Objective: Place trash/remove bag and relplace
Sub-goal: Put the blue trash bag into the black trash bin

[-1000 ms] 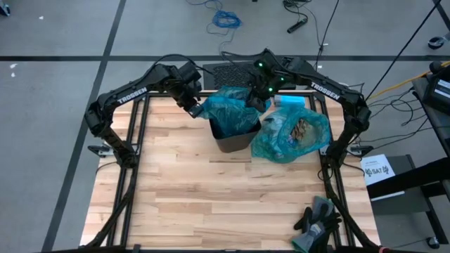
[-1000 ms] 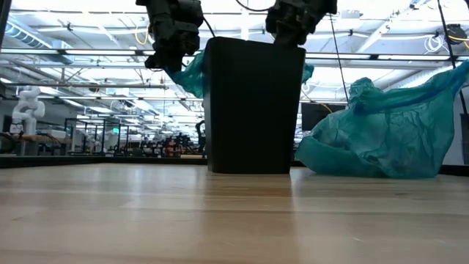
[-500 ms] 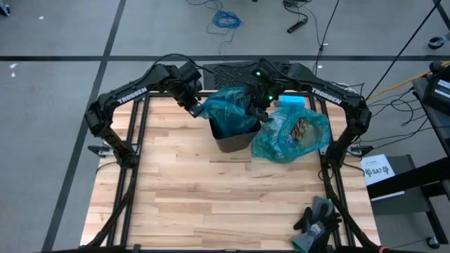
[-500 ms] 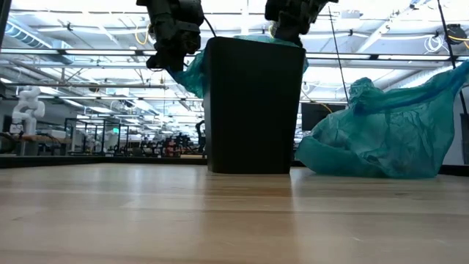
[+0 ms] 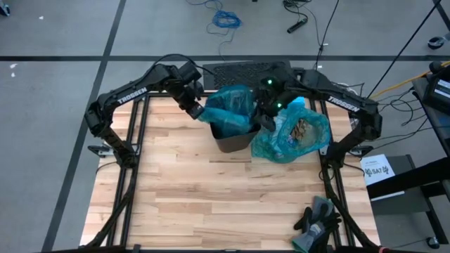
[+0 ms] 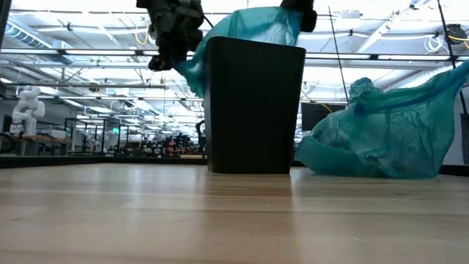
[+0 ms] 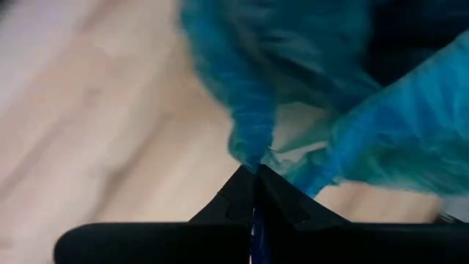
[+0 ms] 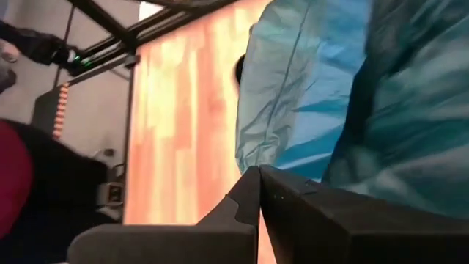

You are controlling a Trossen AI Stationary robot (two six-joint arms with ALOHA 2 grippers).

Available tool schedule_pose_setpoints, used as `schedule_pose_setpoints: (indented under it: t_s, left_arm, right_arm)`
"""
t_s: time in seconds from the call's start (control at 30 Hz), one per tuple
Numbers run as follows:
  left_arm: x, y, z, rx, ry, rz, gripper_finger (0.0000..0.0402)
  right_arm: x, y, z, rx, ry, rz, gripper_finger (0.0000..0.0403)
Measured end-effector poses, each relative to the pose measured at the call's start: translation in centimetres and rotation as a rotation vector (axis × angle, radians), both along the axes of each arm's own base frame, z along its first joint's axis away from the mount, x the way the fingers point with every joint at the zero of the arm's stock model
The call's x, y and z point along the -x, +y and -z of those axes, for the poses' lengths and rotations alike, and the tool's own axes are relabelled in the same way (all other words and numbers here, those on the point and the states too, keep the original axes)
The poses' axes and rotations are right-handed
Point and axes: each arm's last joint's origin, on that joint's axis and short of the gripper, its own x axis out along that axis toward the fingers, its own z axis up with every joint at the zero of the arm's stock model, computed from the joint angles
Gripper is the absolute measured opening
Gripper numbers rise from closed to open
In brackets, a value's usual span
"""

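My left gripper (image 5: pixel 197 111) sits at the far left side of the black bin (image 6: pixel 254 106), its jaws pinched shut on the edge of the fresh teal bag (image 5: pixel 230 107) that drapes over the bin's mouth — in my left wrist view the two dark fingers (image 7: pixel 242 194) meet with a twist of the teal film (image 7: pixel 253 132) caught between them. My right gripper (image 5: pixel 266 111) is at the bin's far right side, between the bin and the full bag (image 5: pixel 294 137), and its jaws are closed too; in the right wrist view the fingers (image 8: pixel 253 194) come together against the teal film (image 8: pixel 293 110), and from the low view the bag (image 6: pixel 253 28) is lifted in a peak above the bin's rim on that side. The bin stands upright on the wooden surface (image 5: pixel 211 204), toward its far edge and near the middle. Just beside it on the right lies the full bag, slumped on the surface — through its open mouth I can make out the trash (image 5: pixel 302 130), brown and pale crumpled scraps bunched inside. In the low view this bag (image 6: pixel 381 136) spreads wide and low, touching the surface, close to the bin's foot. A pair of dark gloves (image 5: pixel 316 221) lies at the near right corner, well apart from everything else.
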Motion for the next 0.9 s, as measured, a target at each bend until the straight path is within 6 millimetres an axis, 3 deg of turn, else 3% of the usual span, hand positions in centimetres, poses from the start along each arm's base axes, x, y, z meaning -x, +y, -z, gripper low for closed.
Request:
schedule_pose_setpoints:
  t_s: [0.13, 0.37, 0.67, 0.9]
  left_arm:
    - [-0.4, -0.8, -0.2, 0.097, -0.07, 0.077, 0.0016]
    - [-0.3, -2.7, -0.9, 0.12, -0.109, 0.196, 0.0016]
    - [0.1, -4.0, -0.7, 0.119, -0.034, 0.303, 0.0015]
    - [0.5, -3.9, -0.5, 0.062, 0.049, 0.284, 0.0015]
  right_arm:
    - [-0.6, 2.0, 0.5, -0.063, 0.072, -0.001, 0.0]
    - [-1.5, 4.6, 2.2, -0.081, 0.279, 0.098, 0.0]
    - [-3.2, 6.2, 4.7, -0.075, 0.442, 0.104, 0.0]
    - [-3.0, 6.6, 6.5, -0.09, 0.564, 0.156, 0.0]
